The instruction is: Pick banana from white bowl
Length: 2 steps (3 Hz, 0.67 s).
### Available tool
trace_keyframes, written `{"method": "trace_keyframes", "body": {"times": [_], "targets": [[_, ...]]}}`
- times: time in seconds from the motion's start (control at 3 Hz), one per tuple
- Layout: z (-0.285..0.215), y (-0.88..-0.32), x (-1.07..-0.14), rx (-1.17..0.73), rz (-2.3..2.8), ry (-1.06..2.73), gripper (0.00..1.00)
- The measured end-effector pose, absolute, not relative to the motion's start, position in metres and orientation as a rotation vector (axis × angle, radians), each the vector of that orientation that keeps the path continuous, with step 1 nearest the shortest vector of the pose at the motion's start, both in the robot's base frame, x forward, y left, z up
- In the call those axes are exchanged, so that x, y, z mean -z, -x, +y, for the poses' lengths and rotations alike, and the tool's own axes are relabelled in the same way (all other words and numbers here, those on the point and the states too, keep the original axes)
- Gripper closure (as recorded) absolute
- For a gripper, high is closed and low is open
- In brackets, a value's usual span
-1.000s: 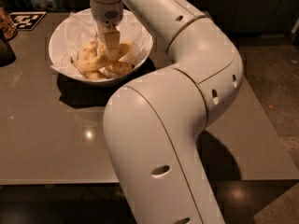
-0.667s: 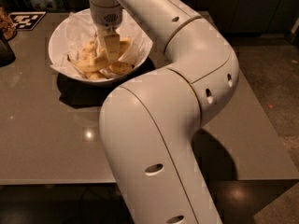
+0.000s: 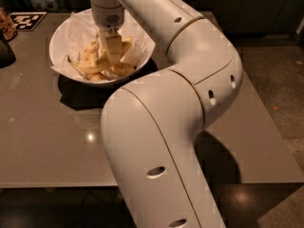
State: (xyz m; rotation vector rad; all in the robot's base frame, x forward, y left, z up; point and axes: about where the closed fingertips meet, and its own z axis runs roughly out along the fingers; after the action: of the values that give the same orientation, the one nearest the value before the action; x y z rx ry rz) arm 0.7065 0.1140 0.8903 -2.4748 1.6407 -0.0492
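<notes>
The white bowl stands at the far left of the grey table, lined with crumpled white paper. Several yellow bananas lie in it. The banana, the longest one with a dark stem tip pointing left, lies across the bowl's near side. My gripper reaches straight down into the bowl's middle, among the bananas and just right of the long banana's middle. My arm's big white links fill the centre of the view and hide the bowl's right rim.
A black-and-white marker tag lies at the table's back left. A dark object stands at the left edge. The table's front edge runs along the bottom, with dark floor to the right.
The gripper stays down in the bowl, at most slightly lower. The arm's elbow has shifted a little. The bananas have not visibly moved.
</notes>
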Motion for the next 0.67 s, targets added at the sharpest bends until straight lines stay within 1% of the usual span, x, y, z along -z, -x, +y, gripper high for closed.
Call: {"method": "trace_keyframes", "body": {"times": [0.33,0.67], "targets": [[0.114,-0.706,-0.890,0.049,1.641,2.475,0.43],[0.104,-0.696,-0.890,0.043,1.657,2.486,0.45]]}}
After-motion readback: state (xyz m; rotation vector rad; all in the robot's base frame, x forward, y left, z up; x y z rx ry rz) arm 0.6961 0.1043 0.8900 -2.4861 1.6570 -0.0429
